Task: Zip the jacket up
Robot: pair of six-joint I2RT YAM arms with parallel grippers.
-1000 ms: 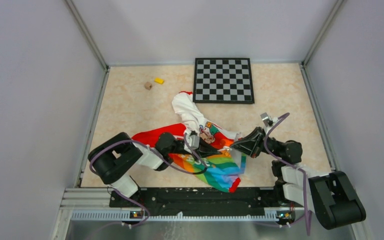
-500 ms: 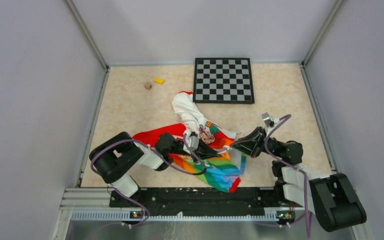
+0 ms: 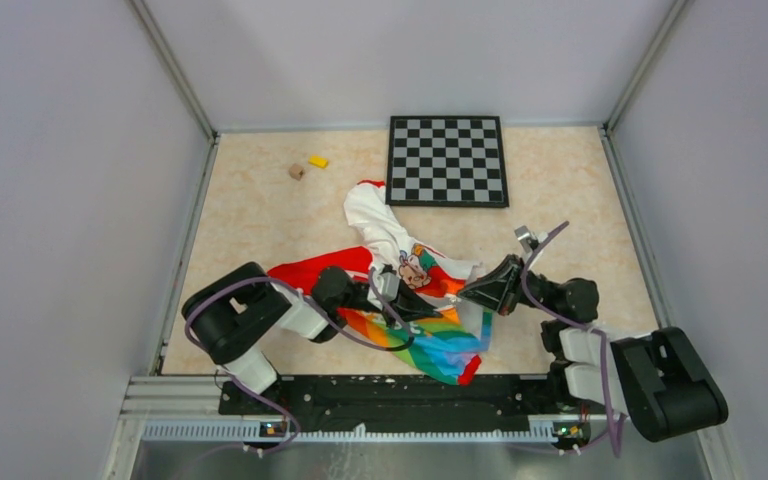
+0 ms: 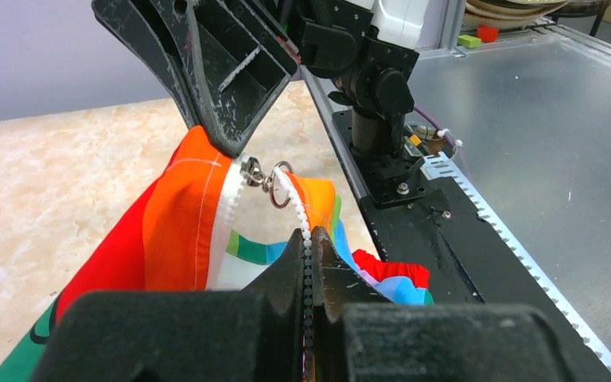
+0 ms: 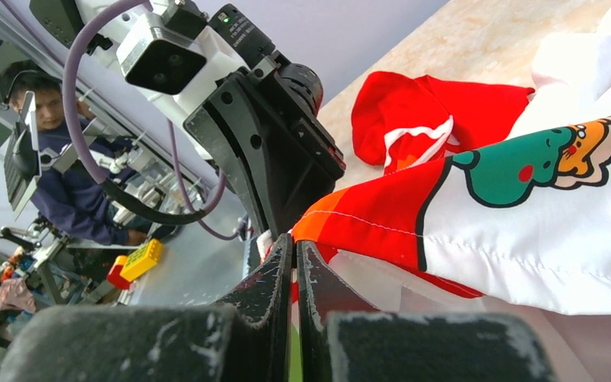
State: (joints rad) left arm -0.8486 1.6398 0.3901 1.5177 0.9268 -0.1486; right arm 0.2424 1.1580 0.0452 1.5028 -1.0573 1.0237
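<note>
The jacket (image 3: 390, 235) lies crumpled mid-table, white with a cartoon print, red sleeves and a rainbow panel toward the front. In the left wrist view my left gripper (image 4: 309, 248) is shut on the white zipper teeth (image 4: 302, 215) just below the metal slider (image 4: 250, 170) and its ring pull. My right gripper (image 3: 463, 291) comes in from the right. Its black fingers (image 4: 227, 119) are shut on the jacket's orange edge (image 4: 183, 231) right above the slider. In the right wrist view my right gripper (image 5: 294, 248) is closed on that edge, facing the left gripper (image 5: 274, 159). The two tips nearly meet (image 3: 438, 305).
A black-and-grey checkerboard (image 3: 447, 160) lies at the back. A small yellow block (image 3: 317, 161) and a brown piece (image 3: 296, 171) sit back left. Grey walls enclose the table, and a metal rail (image 3: 360, 400) runs along the near edge.
The right arm has shifted slightly left and its cable has swung. Both grippers stay shut, and the jacket and left arm look the same.
</note>
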